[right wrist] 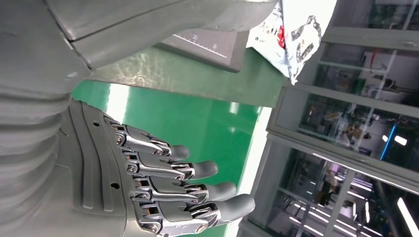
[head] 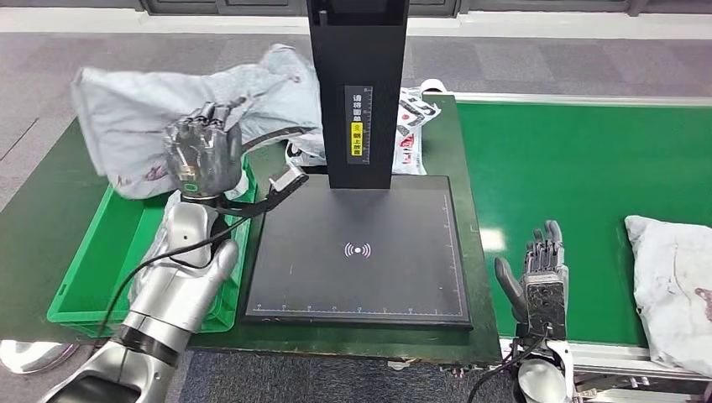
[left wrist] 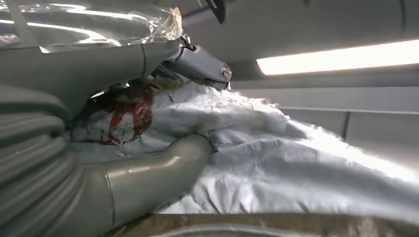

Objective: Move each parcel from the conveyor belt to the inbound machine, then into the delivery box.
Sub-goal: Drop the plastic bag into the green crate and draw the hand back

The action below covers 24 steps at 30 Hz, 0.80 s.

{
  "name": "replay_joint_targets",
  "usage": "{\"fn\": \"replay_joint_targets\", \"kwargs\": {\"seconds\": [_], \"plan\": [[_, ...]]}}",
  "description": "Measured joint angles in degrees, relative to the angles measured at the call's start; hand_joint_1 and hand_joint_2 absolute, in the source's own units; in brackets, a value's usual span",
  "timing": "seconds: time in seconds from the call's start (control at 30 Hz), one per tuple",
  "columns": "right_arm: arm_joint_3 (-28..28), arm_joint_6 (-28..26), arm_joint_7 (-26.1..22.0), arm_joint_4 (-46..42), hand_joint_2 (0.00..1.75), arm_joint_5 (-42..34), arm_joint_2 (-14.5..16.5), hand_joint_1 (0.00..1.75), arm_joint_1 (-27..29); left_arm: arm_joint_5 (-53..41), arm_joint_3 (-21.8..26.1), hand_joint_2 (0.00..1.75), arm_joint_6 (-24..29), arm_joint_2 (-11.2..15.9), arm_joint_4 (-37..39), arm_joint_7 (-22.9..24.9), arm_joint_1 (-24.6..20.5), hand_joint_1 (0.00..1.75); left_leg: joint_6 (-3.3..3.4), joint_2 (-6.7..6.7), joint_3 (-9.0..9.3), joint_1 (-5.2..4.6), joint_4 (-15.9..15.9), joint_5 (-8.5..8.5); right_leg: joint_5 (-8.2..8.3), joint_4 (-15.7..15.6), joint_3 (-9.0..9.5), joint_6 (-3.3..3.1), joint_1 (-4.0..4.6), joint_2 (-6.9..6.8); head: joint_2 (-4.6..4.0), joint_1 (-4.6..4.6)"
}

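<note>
My left hand grips a large grey parcel bag and holds it up over the far end of the green delivery box. In the left wrist view the thumb and fingers press into the bag. The inbound machine's black scan plate lies bare, beneath its black column. My right hand hovers empty with fingers spread over the near edge of the green conveyor belt; its fingers are straight. A white parcel with red marks lies on the belt to the right.
Another white parcel with red and black print lies behind the machine's column; part of that printed parcel appears in the right wrist view. The dark green table carries the box and the machine.
</note>
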Motion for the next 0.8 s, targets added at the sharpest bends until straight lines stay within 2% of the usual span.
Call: {"fn": "replay_joint_targets", "kwargs": {"seconds": [0.13, 0.3, 0.4, 0.5, 0.67, 0.7, 0.8], "plan": [[-0.3, 0.2, 0.1, -0.5, 1.75, -0.1, 0.1, 0.00, 0.2, 0.0, -1.1, 1.75, 0.0, 2.7, -1.0, 0.7, 0.6, 1.75, -0.03, -0.13, -0.05, 0.03, 0.0, 0.06, -0.01, 0.0, 0.04, -0.01, 0.00, -0.09, 0.00, 0.03], [-0.3, 0.4, 0.1, -0.7, 1.75, -0.1, 0.2, 0.00, 0.3, -0.1, -1.7, 1.75, 0.0, 4.1, -1.5, 0.9, 0.7, 1.75, 0.00, -0.11, -0.05, -0.02, 0.0, 0.03, -0.01, 0.0, 0.02, 0.00, -0.05, -0.04, 0.00, 0.03], [-0.4, 0.6, 0.2, -0.9, 1.75, 0.0, 0.3, 0.00, 0.4, 0.0, -2.3, 1.75, 0.0, 4.9, -1.3, 3.4, 0.6, 1.75, 0.01, -0.10, -0.05, -0.02, 0.0, 0.01, -0.01, 0.0, 0.02, 0.00, -0.05, -0.04, 0.00, 0.03], [-0.6, 1.0, 0.4, -1.8, 1.75, 0.3, 0.6, 0.00, 1.1, -0.1, -3.7, 1.75, 0.0, 6.4, 0.8, 8.2, 0.6, 1.75, 0.00, -0.08, -0.03, -0.02, 0.0, 0.00, -0.01, 0.0, 0.01, 0.00, -0.04, -0.02, 0.00, 0.03], [-1.6, 2.1, 1.2, -3.8, 1.75, 1.2, 1.1, 0.00, 2.9, -0.1, -1.8, 1.75, -0.1, 8.2, 7.9, 8.1, 0.9, 1.75, -0.03, -0.05, -0.03, 0.00, 0.0, -0.01, -0.05, 0.0, 0.01, -0.06, 0.01, 0.01, 0.00, 0.02], [-1.8, 2.3, 1.5, -4.0, 1.75, 1.3, 1.2, 0.00, 3.1, -0.1, -0.6, 1.75, -0.3, 8.3, 10.1, 8.2, 1.1, 1.61, -0.04, -0.01, -0.02, 0.00, 0.0, -0.01, -0.06, 0.0, 0.00, -0.07, 0.01, 0.04, 0.00, 0.02], [-2.5, 3.0, 1.9, -4.3, 1.75, 1.7, 1.3, 0.00, 3.2, 0.0, 3.6, 1.75, -2.0, 8.5, 15.6, 8.2, 2.2, 0.43, -0.06, 0.13, 0.02, 0.01, 0.0, -0.03, -0.06, 0.0, -0.01, -0.08, 0.00, 0.14, 0.00, 0.01]]}}
